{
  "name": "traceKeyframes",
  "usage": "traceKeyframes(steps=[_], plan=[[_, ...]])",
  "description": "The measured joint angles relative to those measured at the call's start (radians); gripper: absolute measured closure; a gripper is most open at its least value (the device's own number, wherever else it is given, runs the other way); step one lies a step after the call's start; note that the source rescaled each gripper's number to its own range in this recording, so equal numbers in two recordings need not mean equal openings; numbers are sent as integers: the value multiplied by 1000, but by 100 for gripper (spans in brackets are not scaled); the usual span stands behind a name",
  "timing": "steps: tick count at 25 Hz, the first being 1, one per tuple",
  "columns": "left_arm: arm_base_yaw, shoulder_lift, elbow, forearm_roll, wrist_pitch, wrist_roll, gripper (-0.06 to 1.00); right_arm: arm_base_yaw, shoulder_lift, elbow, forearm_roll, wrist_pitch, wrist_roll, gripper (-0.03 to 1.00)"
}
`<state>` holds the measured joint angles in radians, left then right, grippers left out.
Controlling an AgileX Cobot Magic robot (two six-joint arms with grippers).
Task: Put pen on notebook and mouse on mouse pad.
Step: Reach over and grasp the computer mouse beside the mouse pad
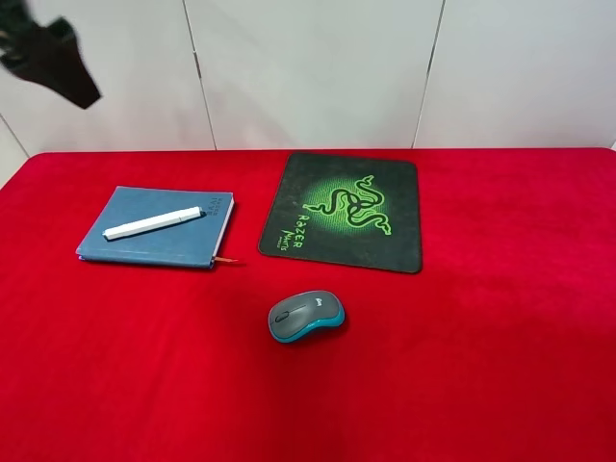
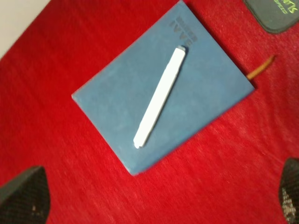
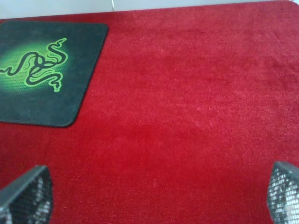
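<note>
1. Pen [image 1: 154, 223] lies flat on the notebook [image 1: 183, 245], diagonal across the slate-blue cover and wholly inside its edges. The left wrist view shows the same. Judged: step 1 of 2 is done.
2. Notebook rests on the red table cloth [image 1: 481, 337], to the left of the mouse pad [image 1: 342, 207] with a strip of cloth between them. Its orange ribbon [image 1: 226, 261] pokes out at the corner nearest the pad.
3. Mouse [image 1: 306, 316] sits on the cloth in front of the pad's near edge, close to it but not touching. Nothing lies on the pad. Judged: step 2 is not yet done.
4. Left gripper [image 2: 156, 196] has its fingers wide apart with nothing between them, and hangs above the notebook. In the high view it shows as a dark shape at the upper left, raised well off the table.
5. Right gripper [image 3: 154, 196] also has its fingers spread and empty. It is over bare cloth beside the pad, and the mouse is outside its wrist view.
6. Remaining, as a judgement: 1 grasp on the mouse, a short carry, and a set-down on the pad.
</note>
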<state>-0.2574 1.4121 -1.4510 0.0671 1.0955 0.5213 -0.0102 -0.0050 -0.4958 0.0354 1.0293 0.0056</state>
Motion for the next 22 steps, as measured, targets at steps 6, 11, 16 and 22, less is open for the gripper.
traceKeyframes(steps=[6,11,16,22], plan=[[0,-231,156,-2,25,-70,-3,0,0,0,0,0,0,-3],[0,-421,300,-45,38,-139,-5,0,0,0,0,0,0,-3],[0,-607,421,-109,74,-247,-5,0,0,0,0,0,0,-3],[0,-782,512,-140,76,-290,-5,0,0,0,0,0,0,-3]])
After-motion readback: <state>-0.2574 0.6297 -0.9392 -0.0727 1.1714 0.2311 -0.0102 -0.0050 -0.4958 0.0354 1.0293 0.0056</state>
